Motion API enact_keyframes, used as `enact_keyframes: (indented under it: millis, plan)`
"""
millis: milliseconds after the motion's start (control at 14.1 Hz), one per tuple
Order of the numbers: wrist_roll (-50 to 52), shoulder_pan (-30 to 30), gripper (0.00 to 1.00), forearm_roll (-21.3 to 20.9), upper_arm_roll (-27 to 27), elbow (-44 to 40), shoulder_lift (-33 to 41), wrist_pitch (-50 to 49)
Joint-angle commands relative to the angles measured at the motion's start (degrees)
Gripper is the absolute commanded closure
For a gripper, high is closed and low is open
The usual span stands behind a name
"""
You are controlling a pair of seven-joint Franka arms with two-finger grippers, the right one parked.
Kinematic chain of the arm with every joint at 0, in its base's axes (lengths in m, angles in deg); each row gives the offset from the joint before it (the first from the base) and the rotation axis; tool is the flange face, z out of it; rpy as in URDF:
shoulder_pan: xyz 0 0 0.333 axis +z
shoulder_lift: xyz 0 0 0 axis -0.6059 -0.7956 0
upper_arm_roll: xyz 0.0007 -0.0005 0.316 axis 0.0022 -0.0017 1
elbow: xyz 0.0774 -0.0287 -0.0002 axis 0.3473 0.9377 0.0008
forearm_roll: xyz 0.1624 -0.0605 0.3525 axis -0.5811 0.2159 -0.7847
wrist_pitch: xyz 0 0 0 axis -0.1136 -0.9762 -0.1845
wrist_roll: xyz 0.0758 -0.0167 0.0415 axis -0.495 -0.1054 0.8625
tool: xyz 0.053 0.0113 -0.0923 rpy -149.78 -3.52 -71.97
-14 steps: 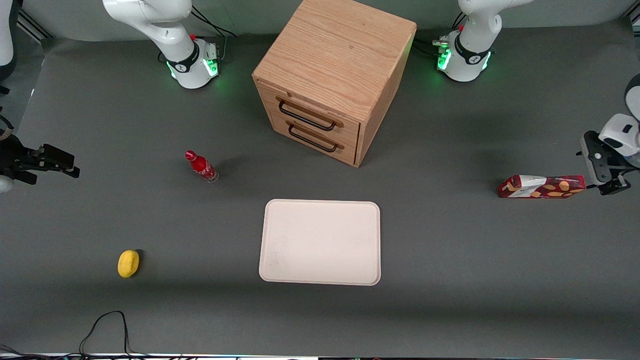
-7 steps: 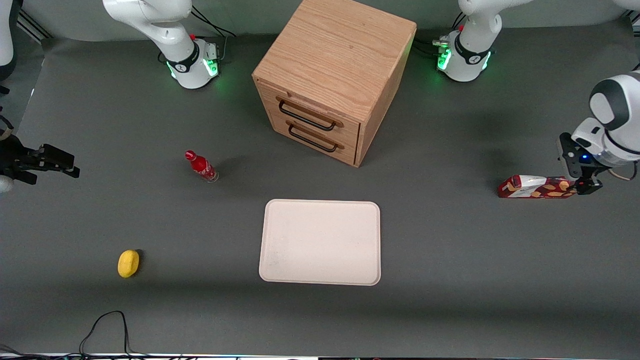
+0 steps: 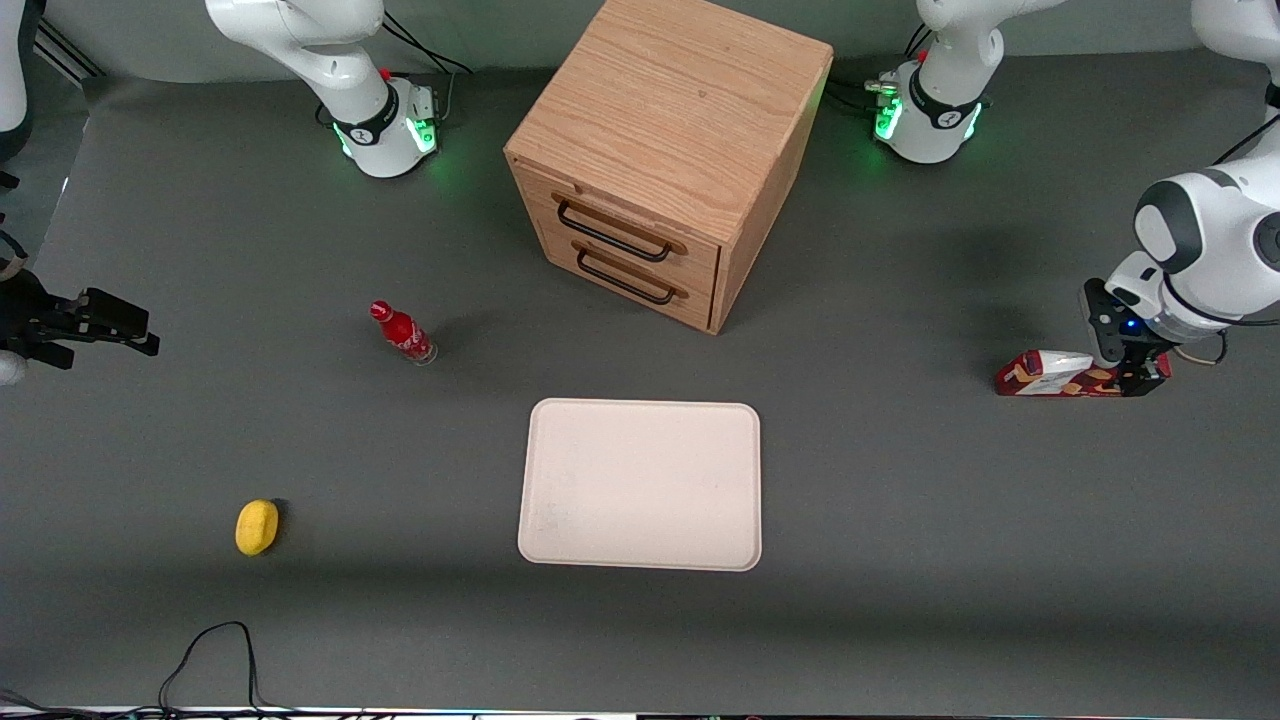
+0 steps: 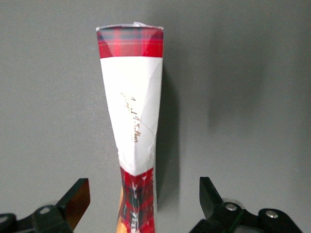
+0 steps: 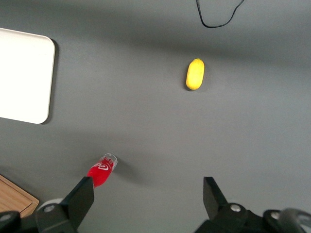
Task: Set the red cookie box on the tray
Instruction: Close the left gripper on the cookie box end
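A: At the working arm's end of the grey table, in the front view: lying flat, the long dark-red cookie box (image 3: 1065, 375), black two-finger gripper (image 3: 1133, 376) hanging over its outer end. Sitting well apart, the cream-white rectangular tray (image 3: 640, 485).

B: Anything blocking?

A: Nothing between; oak drawer cabinet (image 3: 668, 160), small red bottle (image 3: 402, 332), yellow lemon (image 3: 257, 526) standing clear.

B: From the wrist?

A: Straddling the box (image 4: 132, 116), fingers (image 4: 76, 201) spread wide, gripping nothing, probably lining up across the narrow width.

Grey table surface (image 5: 146, 121) fills view. Corner of cream-white tray (image 5: 24, 77) at frame edge. Yellow oval object (image 5: 195, 74) lies well apart from tray. Small red bottle (image 5: 100, 172) near wooden cabinet corner (image 5: 14, 196). Black cable loop (image 5: 218, 14) near yellow object. Left arm's gripper not shown here.
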Motion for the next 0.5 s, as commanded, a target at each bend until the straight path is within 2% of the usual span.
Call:
enact_keyframes:
  millis: [0, 426]
  plan:
    - [-1.4, 0.4, 0.00, 0.8, -0.4, 0.4, -0.8, 2.2]
    - [-1.4, 0.5, 0.01, 0.9, -0.4, 0.3, -1.9, 3.5]
